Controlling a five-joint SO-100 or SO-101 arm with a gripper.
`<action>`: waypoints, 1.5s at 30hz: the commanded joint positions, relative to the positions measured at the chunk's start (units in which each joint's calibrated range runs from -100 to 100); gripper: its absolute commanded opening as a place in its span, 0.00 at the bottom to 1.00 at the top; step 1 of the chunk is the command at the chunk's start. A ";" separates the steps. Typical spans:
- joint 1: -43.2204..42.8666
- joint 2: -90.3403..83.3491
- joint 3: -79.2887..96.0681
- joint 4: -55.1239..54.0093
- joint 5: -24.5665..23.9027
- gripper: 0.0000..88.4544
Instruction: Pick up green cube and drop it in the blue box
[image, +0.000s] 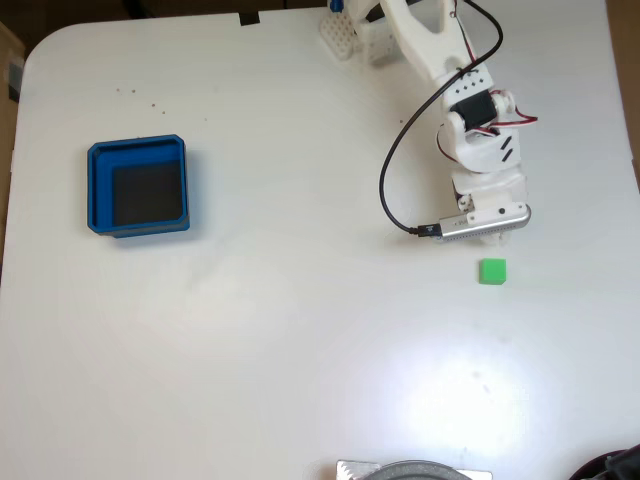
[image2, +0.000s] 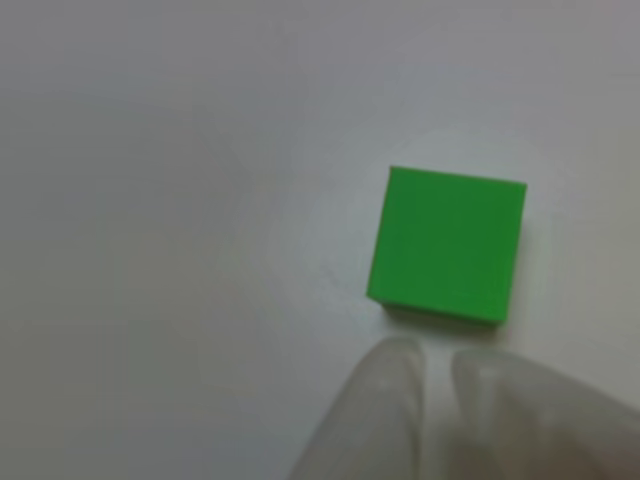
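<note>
The green cube (image: 492, 271) lies flat on the white table, right of centre in the fixed view, just below the white arm's wrist. In the other view the green cube (image2: 447, 245) sits close up, a short way beyond my gripper (image2: 437, 378). The two pale, translucent fingertips (image2: 385, 400) stand almost together with only a thin slit between them and nothing held. They are apart from the cube, not touching it. The blue box (image: 138, 187), with its dark floor, rests far off on the left side of the table and holds nothing.
The arm's base and a white mount (image: 350, 35) stand at the table's top edge. A black cable (image: 392, 175) loops from the wrist camera (image: 480, 222). A grey round object (image: 415, 470) pokes in at the bottom edge. Bare white table lies between cube and box.
</note>
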 joint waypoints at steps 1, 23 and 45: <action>0.98 0.60 -3.29 -4.62 -0.15 0.03; 2.89 1.27 -3.02 -6.82 0.20 0.17; -0.54 3.61 -3.47 -7.23 0.00 0.29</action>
